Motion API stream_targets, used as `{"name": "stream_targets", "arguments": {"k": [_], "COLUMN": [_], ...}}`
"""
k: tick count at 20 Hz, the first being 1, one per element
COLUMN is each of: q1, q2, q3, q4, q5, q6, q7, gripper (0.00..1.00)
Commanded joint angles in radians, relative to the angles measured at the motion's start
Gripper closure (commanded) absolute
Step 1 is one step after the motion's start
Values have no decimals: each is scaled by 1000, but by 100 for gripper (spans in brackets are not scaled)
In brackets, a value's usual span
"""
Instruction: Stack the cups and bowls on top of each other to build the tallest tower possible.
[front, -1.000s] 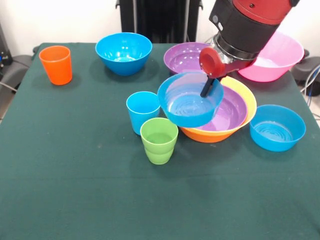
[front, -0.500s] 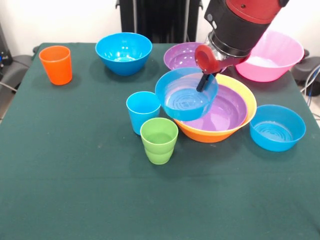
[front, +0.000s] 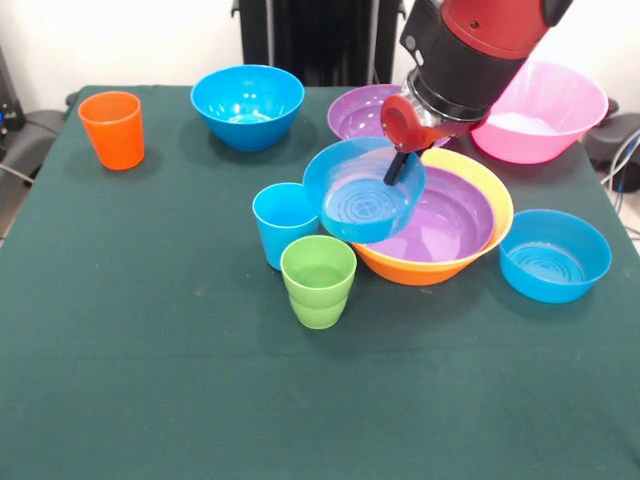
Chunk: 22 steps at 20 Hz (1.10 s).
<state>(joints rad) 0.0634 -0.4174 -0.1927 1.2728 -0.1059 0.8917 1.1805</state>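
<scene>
My gripper (front: 397, 165) is shut on the far rim of a blue bowl (front: 362, 200) and holds it tilted in the air, over the left edge of the orange-yellow bowl (front: 478, 180). A purple bowl (front: 450, 222) sits nested inside that orange-yellow bowl. The light blue cup (front: 284, 222) and the green ridged cup (front: 318, 281) stand upright just left of the held bowl. The orange cup (front: 112, 129) stands at the far left. A second blue bowl (front: 247, 104), a second purple bowl (front: 366, 112) and the pink bowl (front: 548, 110) stand along the far side. A third blue bowl (front: 554, 254) sits at the right.
The dark green table (front: 180, 390) has open cloth across the near half. The robot's black pedestal (front: 318, 40) stands behind the table's far edge.
The gripper has carried the blue bowl a little to the left. Everything else stands as before.
</scene>
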Motion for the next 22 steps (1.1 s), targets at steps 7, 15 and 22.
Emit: {"name": "stream_targets", "arguments": {"k": [7, 15, 22], "q1": [2, 1, 4], "q2": [57, 77, 91], "q3": [27, 26, 18], "q4": [44, 32, 21], "q5": [-59, -45, -40], "q6": [-107, -96, -79], "q7": [154, 148, 144], "gripper": [100, 100, 100]}}
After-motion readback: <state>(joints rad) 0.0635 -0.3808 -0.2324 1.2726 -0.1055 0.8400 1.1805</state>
